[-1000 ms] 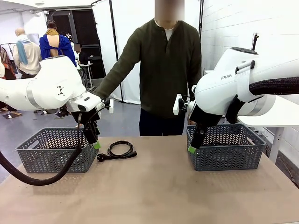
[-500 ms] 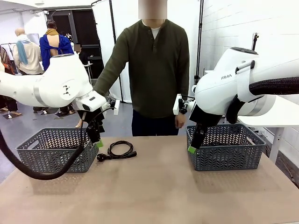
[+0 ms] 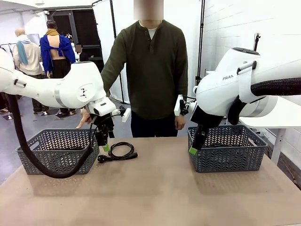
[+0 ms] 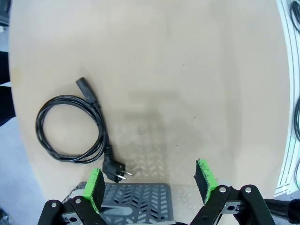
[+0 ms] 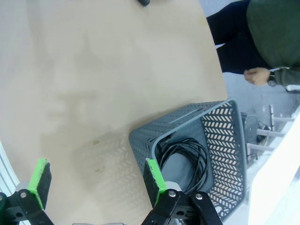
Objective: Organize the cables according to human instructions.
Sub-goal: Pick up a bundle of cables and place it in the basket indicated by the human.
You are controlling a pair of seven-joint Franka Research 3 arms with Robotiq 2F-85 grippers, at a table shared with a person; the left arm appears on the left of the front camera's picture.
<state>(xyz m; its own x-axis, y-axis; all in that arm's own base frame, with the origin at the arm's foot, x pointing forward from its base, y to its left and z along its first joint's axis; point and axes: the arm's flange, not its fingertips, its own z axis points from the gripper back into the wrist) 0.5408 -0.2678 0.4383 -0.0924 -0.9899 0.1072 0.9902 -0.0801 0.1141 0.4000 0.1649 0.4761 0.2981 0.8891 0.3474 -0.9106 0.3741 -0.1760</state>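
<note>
Black coiled cable loose on tabletop toward far left edge, just beside left basket; second coil already inside right basket. Left gripper hovering over near end of the loose coil, jaws released and empty; right gripper likewise spread, at right basket's near corner. Risks: grabbing a single strand and unravelling the loop, plug snagging basket rim, dropping into the wrong basket. Person at far edge, hand behind left arm.

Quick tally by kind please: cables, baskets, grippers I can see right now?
Cables: 2, one coiled on the table, one in the right basket
Baskets: 2, left basket, right basket
Grippers: 2, left gripper, right gripper, both open
Total: 6
</note>
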